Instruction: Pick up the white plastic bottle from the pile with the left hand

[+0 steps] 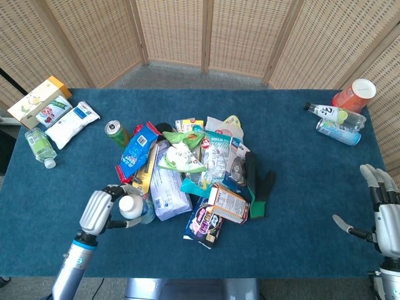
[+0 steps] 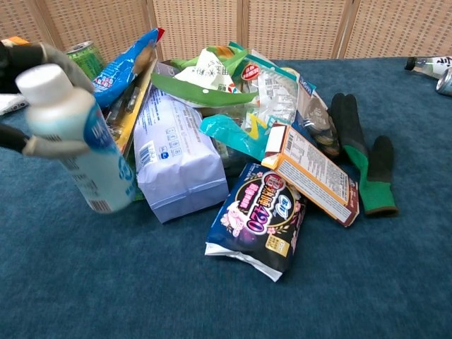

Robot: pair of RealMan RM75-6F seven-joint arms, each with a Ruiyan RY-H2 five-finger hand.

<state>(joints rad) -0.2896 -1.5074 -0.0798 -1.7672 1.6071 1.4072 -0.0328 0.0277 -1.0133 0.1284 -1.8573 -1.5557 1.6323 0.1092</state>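
A blue table seen from above, with a wicker screen along the top of the frame; a pile of packets sits at the centre.

At lower left the left hand holds the white bottle, fingers curled round its body, at the left edge of the pile; in the chest view the bottle fills the left side of the frame, tilted with its cap toward the upper left, a finger across its front, and its base seems clear of the table, though I cannot be sure.

At the lower right edge the right hand rests well apart from the pile, fingers spread, holding nothing.

In the pile: a pale lilac pack just right of the bottle; a blue pouch above it; a dark floral packet at the bottom; an orange-edged box beside it; a black and green glove on the right; a green can at the upper left of the pile.

At upper left of the table lie a carton, a white pouch and a small clear bottle; at upper right an orange cup and two lying bottles.
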